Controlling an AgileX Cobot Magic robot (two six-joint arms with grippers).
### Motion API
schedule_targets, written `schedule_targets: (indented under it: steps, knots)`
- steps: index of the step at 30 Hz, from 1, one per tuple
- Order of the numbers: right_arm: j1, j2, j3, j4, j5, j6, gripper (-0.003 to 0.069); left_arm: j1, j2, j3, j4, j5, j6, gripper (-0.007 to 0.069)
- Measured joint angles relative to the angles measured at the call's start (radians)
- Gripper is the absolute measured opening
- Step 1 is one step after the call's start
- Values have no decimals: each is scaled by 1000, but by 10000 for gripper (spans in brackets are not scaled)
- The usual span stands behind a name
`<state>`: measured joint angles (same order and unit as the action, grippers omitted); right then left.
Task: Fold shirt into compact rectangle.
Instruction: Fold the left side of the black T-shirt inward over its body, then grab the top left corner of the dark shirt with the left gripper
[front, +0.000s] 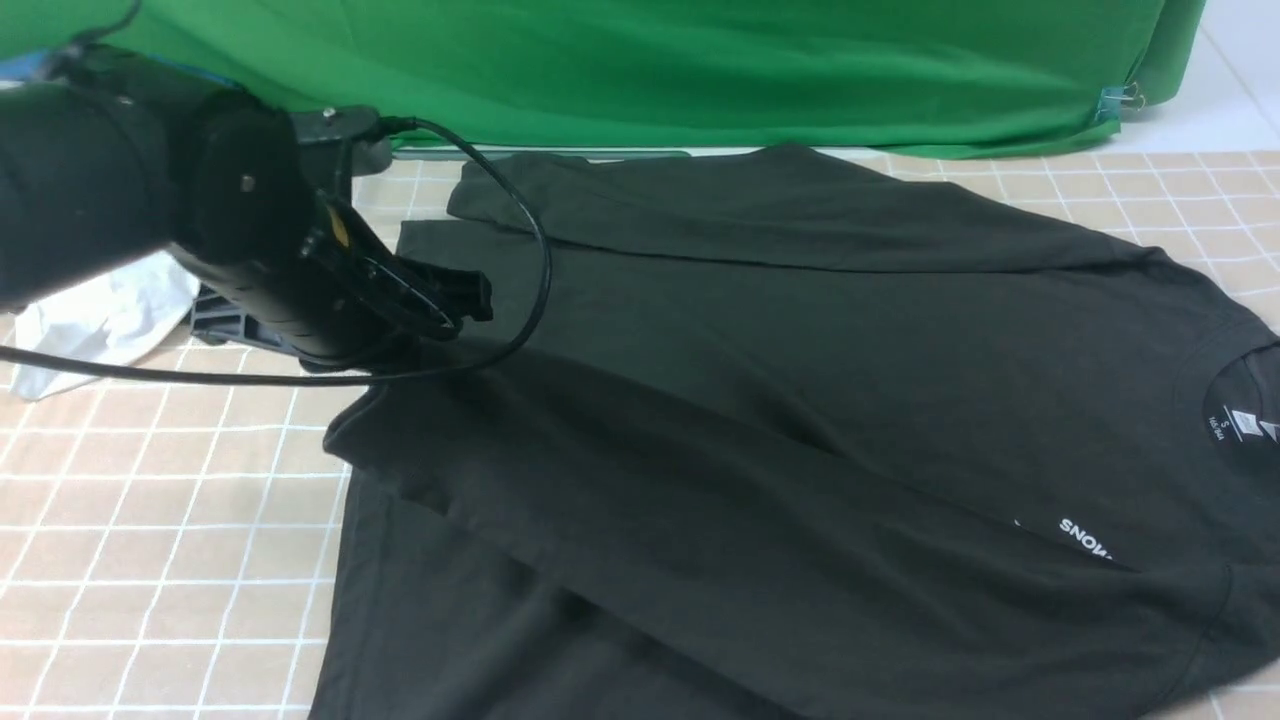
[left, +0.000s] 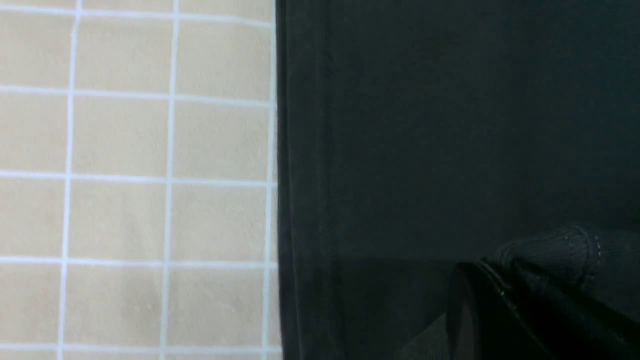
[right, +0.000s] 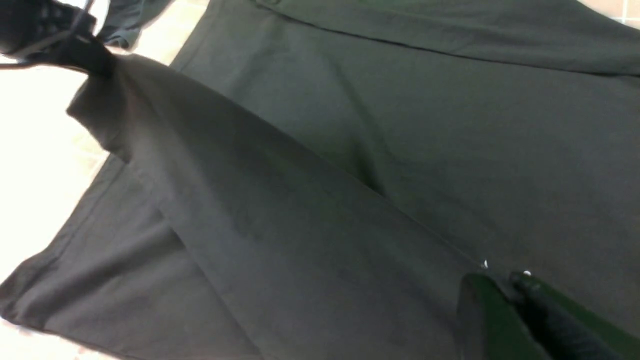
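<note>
Shirt: spread from table centre toward 3 o'clock, one fold raised.
Left gripper: fingers clamped on the hem edge at 9 o'clock.
Right gripper: fingers nearly together, pinching the fold ridge.
Open room: bare checked cloth at 8 o'clock.

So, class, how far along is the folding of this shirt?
Done: the far side of the shirt lies folded inward.
In hand: the left gripper pinches the hem end and the right gripper the chest end of the near side, which is raised off the table.
Left: lay that side flat, then probably fold the length into a rectangle.
</note>
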<state>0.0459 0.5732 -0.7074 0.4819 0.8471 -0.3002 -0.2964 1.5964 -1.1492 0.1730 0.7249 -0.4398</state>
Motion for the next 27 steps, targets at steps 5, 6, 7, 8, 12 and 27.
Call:
schedule_targets:
  steps: [5, 6, 7, 8, 12, 27]
  knots:
    - [0, 0, 0, 0, 0, 0, 91, 0, 33, 0, 52, -35, -19, 32]
    - [0, 0, 0, 0, 0, 0, 91, 0, 40, 0, 54, -49, -25, 32]
    - [0, 0, 0, 1, 0, 0, 91, 0, 47, 0, 54, -62, -27, 32]
    - [0, 0, 0, 1, 0, 0, 91, 0, 52, 0, 54, -74, -29, 32]
    - [0, 0, 0, 1, 0, 0, 91, 0, 74, 0, 50, -89, -29, 39]
    - [0, 17, 0, -13, 19, 48, 84, 0, 68, -1, 85, 21, -58, 279]
